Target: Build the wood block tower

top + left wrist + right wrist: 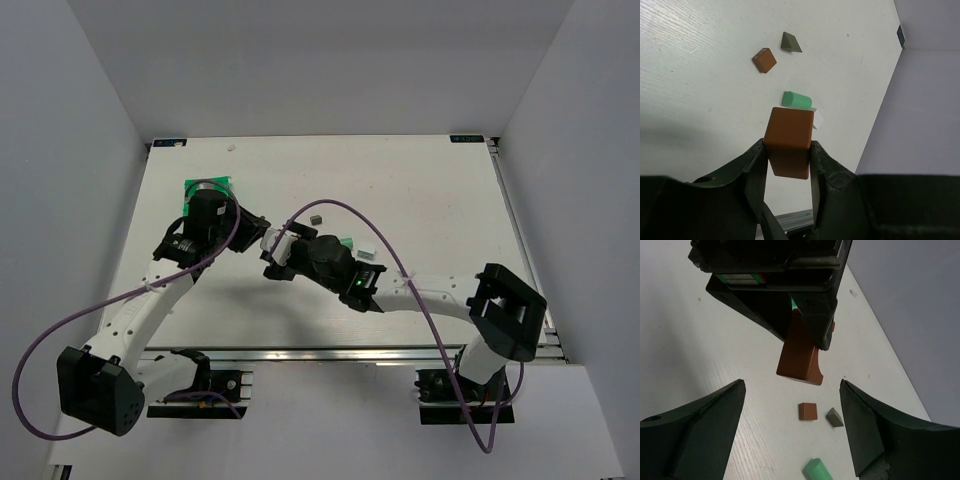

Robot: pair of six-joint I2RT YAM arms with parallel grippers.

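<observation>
Left wrist: L gripper (pixel 788 150) clamps brown block (pixel 789 131); R gripper (pixel 791 386) open.

The brown block (pixel 789 142) hides most of a whitish piece (pixel 816 120), and the green cylinder (pixel 817 471) is cropped in the right wrist view.

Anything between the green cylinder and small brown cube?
Nothing: bare table separates the green cylinder from the small brown cube, shown in the left wrist view.

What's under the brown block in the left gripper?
Bare table only; the brown block hangs clear in the left gripper. A small brown cube and grey wedge lie beside that spot. Its gripped end is covered.
</observation>
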